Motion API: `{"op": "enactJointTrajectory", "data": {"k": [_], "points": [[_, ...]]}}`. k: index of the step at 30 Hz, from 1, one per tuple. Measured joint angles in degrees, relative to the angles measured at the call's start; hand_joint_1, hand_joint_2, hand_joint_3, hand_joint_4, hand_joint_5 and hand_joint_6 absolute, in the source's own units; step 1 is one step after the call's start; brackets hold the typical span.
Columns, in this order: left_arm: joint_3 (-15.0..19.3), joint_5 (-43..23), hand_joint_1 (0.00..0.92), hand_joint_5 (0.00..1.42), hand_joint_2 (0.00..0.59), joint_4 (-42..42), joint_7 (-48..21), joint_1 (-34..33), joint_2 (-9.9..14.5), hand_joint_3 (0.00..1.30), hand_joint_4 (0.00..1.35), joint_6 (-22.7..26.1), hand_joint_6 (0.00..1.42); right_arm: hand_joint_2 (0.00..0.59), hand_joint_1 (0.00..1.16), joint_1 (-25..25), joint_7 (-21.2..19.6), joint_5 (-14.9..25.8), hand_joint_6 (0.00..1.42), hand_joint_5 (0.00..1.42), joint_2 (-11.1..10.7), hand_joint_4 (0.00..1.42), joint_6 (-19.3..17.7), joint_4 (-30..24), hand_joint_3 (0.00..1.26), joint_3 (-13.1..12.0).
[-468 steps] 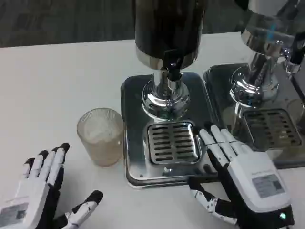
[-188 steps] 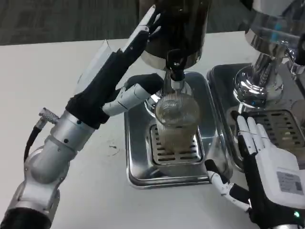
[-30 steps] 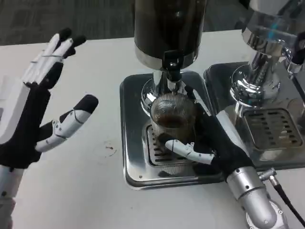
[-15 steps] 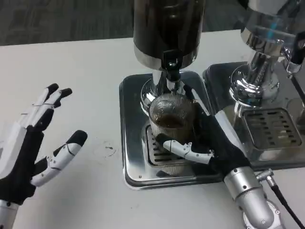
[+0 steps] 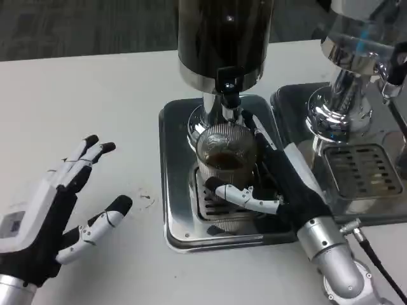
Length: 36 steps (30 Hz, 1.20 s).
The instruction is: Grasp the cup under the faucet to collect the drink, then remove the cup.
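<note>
A ribbed clear glass cup (image 5: 224,166) holding dark drink stands on the slotted drip grate under the black faucet (image 5: 229,89) of the dark dispenser (image 5: 222,38). My right hand (image 5: 278,182) is open around the cup from the right, thumb across its front and fingers behind it. My left hand (image 5: 54,213) hovers open over the white table at the lower left, fingers spread, well away from the cup.
The steel drip tray (image 5: 178,184) holds the dispenser base. A second chrome dispenser (image 5: 356,70) with its own tray and grate (image 5: 362,168) stands at the right. A small stain (image 5: 145,198) marks the table left of the tray.
My left hand has risen from low at the lower left, up and away from the table's near edge. My right hand is now open around the cup under the faucet.
</note>
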Motion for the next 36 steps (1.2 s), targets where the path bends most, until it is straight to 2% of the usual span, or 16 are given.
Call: {"op": "enactJointTrajectory", "data": {"k": [5,10,19,25,27,36], "points": [[-0.66,0.00,0.000,0.19,0.222,0.07,0.20,-0.09,0.24,0.18,0.01,-0.01,0.12,0.163,0.81,-0.30,-0.01,0.01,0.22,0.07,0.08,0.07,0.00,0.34,0.01,-0.04],[-1.30,-0.03,0.000,0.19,0.223,0.09,0.63,-0.09,0.67,0.18,0.01,-0.02,0.12,0.169,0.84,-0.95,-0.09,0.71,0.27,0.15,0.79,0.19,-0.16,1.70,0.16,-0.27],[-1.31,-0.13,0.000,0.19,0.224,0.04,1.50,0.07,0.94,0.18,0.01,-0.02,0.12,0.182,0.92,-2.49,-0.36,2.81,0.38,0.30,1.92,0.37,-1.88,5.02,0.34,-1.60],[-1.31,-0.18,0.000,0.19,0.223,-0.21,1.55,0.52,0.97,0.18,0.01,-0.02,0.12,0.183,1.00,-2.81,-3.02,2.61,0.46,0.39,2.91,0.47,-2.66,6.20,0.42,-1.98],[-1.31,-0.20,0.000,0.19,0.223,-0.24,1.55,0.75,0.97,0.18,0.01,-0.01,0.12,0.191,1.01,-2.81,-3.75,2.49,0.49,0.41,2.96,0.49,-2.79,6.24,0.44,-1.97],[-1.29,-0.43,0.000,0.20,0.223,-0.50,1.55,1.15,0.98,0.18,0.02,0.04,0.12,0.157,1.02,-2.79,-6.53,1.25,0.60,0.51,3.28,0.54,-3.63,6.76,0.53,-1.95]]}}
